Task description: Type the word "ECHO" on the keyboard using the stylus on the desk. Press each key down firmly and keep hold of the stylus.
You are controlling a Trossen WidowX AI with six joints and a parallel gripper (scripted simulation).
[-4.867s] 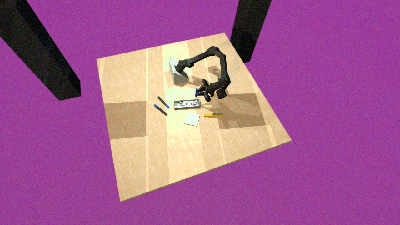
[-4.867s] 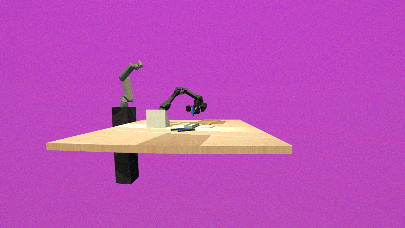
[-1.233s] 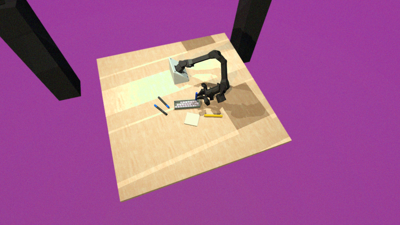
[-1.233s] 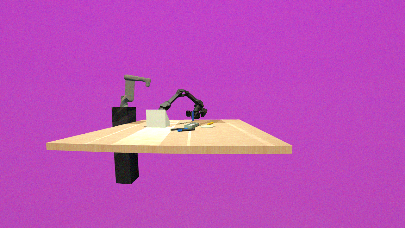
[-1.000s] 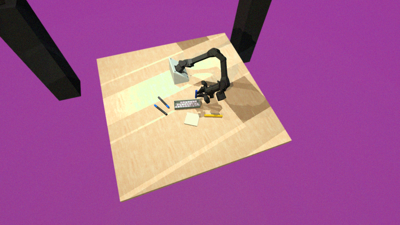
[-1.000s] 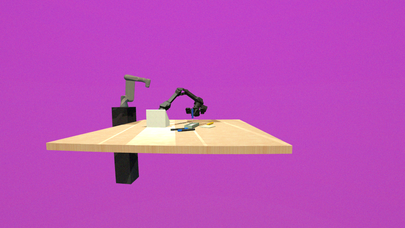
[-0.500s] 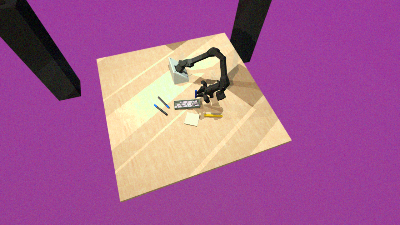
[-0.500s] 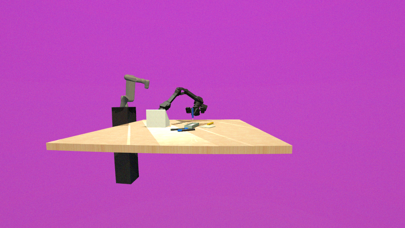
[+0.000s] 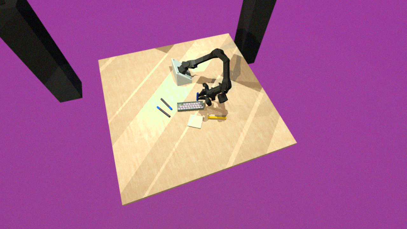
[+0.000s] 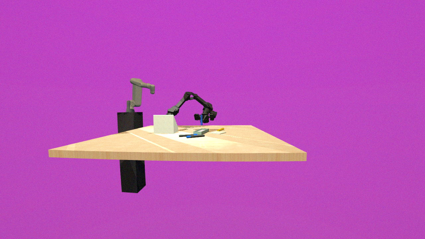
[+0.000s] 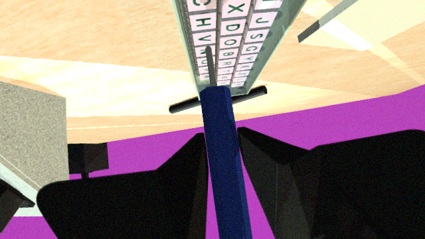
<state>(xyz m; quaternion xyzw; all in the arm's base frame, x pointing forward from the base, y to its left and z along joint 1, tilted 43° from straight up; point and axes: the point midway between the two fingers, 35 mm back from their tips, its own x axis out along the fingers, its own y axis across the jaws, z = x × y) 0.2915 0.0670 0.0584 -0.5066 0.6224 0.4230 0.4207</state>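
Stylus [image 9: 197, 96] [image 10: 201, 119] [image 11: 222, 159], blue and near upright, is being clamped between the fingers of the black gripper [image 9: 199, 95] [image 10: 201, 116] [image 11: 221, 137], right of center in the top view, while its thin gray tip is being held over the keyboard [image 9: 177, 110] [image 10: 196, 132] [image 11: 282, 43]. The keyboard is being seen just below the stylus in the exterior view and at upper center in the wrist view, where the tip is being set against the row of C, H and V. Contact with a key is not being confirmed by any view. The typing of "ECHO" is apparently being carried out, though which letter is being sought cannot be told. A careful alignment over the wanted key, then a firm straight press with the grip kept tight, is being called for next.

One stylus, one keyboard and one gripper are being counted. Two black-and-blue pens [image 9: 163, 111] [image 10: 196, 136] are being shown left of the keyboard in the top view, one yellow stick [image 9: 217, 117] [image 10: 220, 129] at its lower right, and one pale square pad [image 9: 195, 121] [image 10: 218, 132] below it. One gray second arm [image 10: 136, 95] is being displayed at left in the exterior view.
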